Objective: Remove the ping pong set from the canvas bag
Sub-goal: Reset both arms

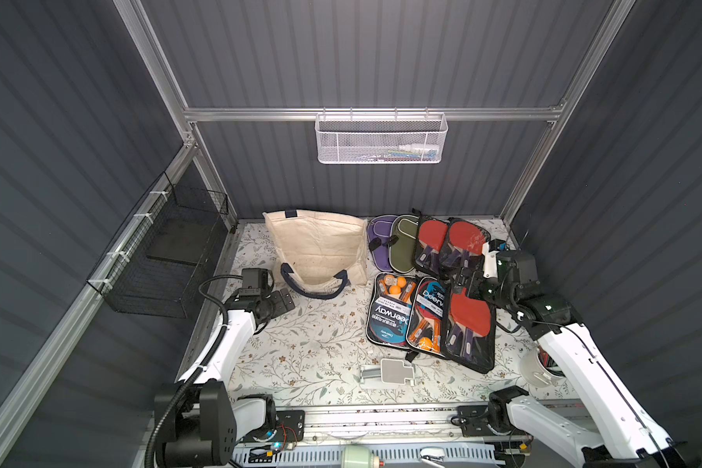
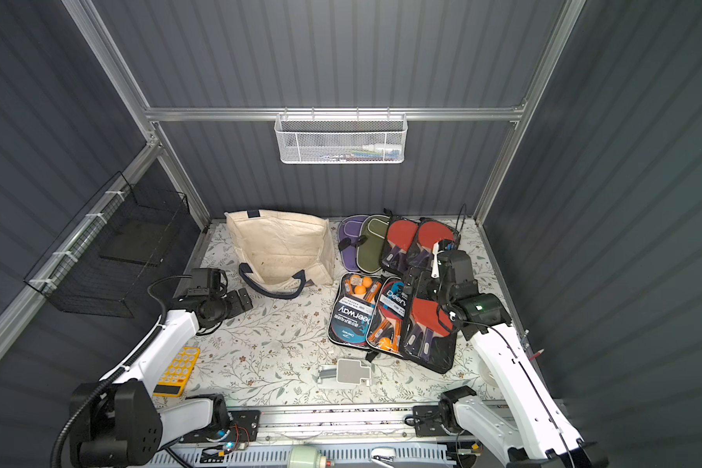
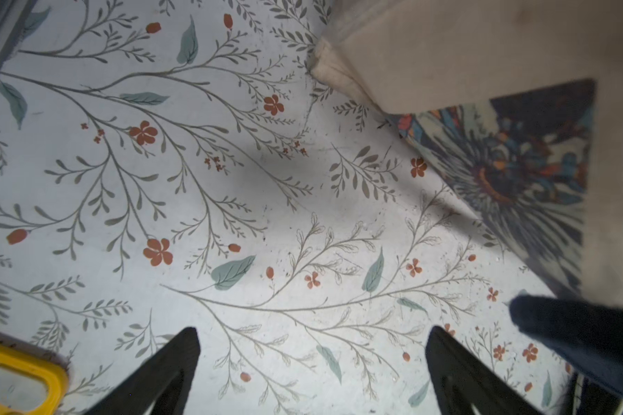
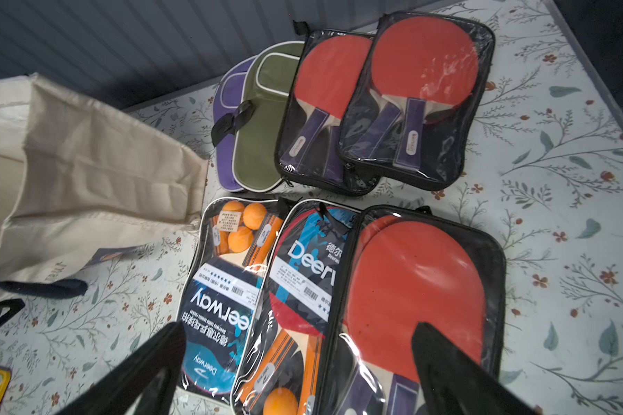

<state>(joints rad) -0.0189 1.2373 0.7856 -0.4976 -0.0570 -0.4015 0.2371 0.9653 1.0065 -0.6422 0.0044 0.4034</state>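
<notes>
The cream canvas bag lies on its side at the back of the table in both top views, its mouth and navy handle facing the front. Its inside is in view, empty. Several ping pong sets lie in two rows right of it; the front row's leftmost case shows orange balls. My left gripper hovers open just left of the handle, and a flower print shows on the bag's underside. My right gripper hangs open over the front-row sets, holding nothing.
A white mesh basket hangs on the back wall and a black wire basket on the left wall. A grey bracket lies near the front edge, a yellow tray front left, a white cup front right.
</notes>
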